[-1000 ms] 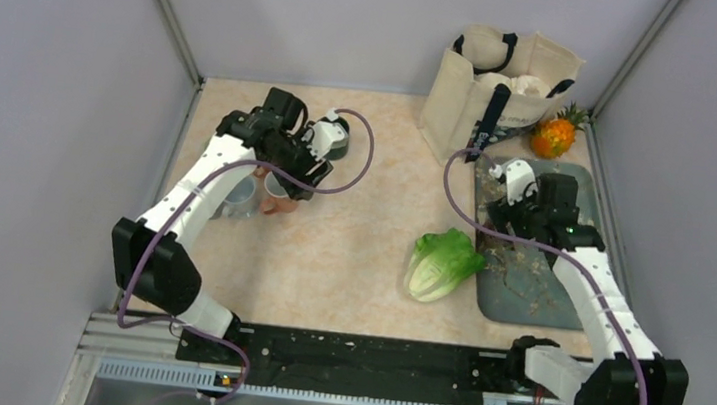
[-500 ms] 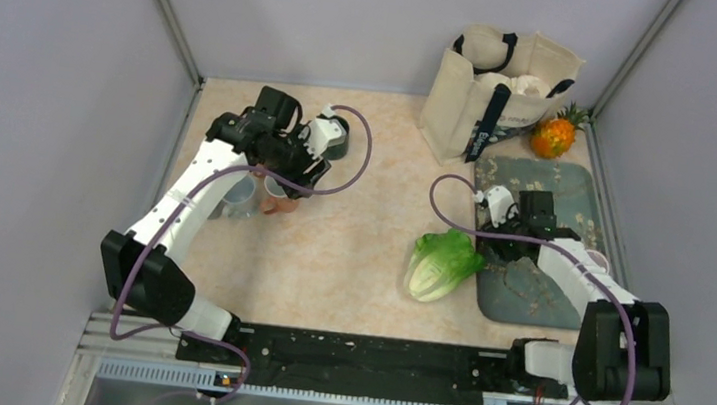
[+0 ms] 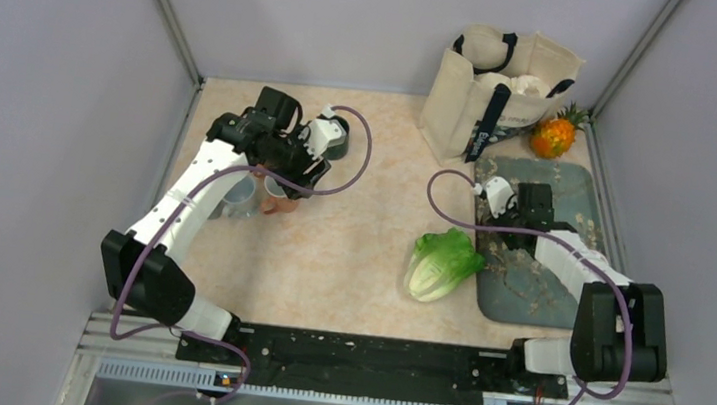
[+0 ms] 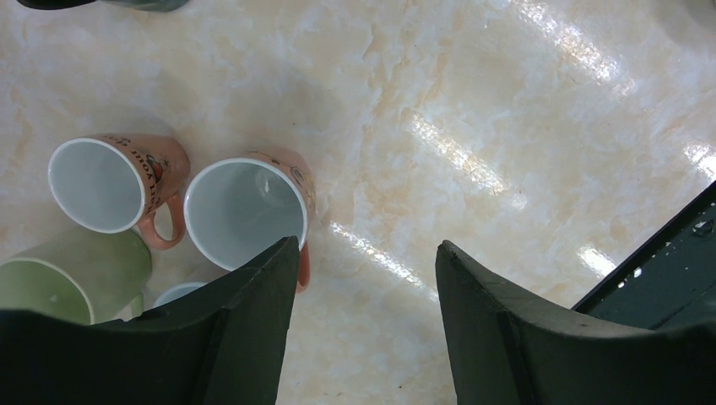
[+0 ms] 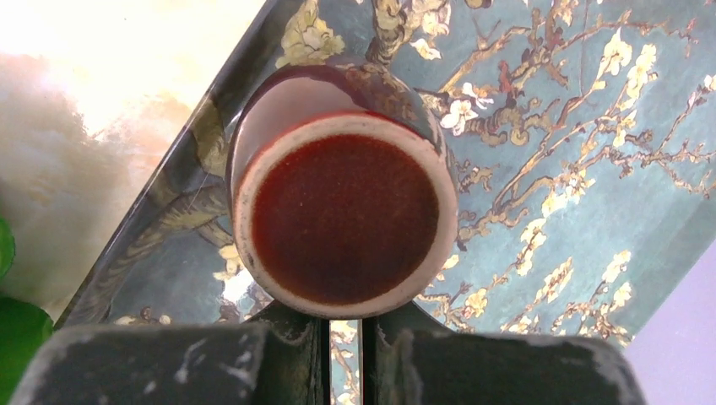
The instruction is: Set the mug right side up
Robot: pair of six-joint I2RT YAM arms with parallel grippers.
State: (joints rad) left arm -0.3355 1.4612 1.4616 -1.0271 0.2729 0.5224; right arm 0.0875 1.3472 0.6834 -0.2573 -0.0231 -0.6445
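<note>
On the table (image 3: 348,262) the right arm has pulled its elbow in within the last second, while the right end effector (image 5: 344,331) has barely shifted over the left part of the tray (image 5: 591,126). The mug (image 5: 346,219) sits there base-up, so it is not yet turned. The fingers are nearly together (whether they pinch a hidden handle I cannot tell). A tote bag (image 3: 497,86) stands behind the tray. A lettuce (image 3: 441,263) just beside its left edge could crowd the flip. Far left of the tray the left end effector (image 4: 367,249) hangs partly open, empty, over upright cups (image 4: 245,211).
</note>
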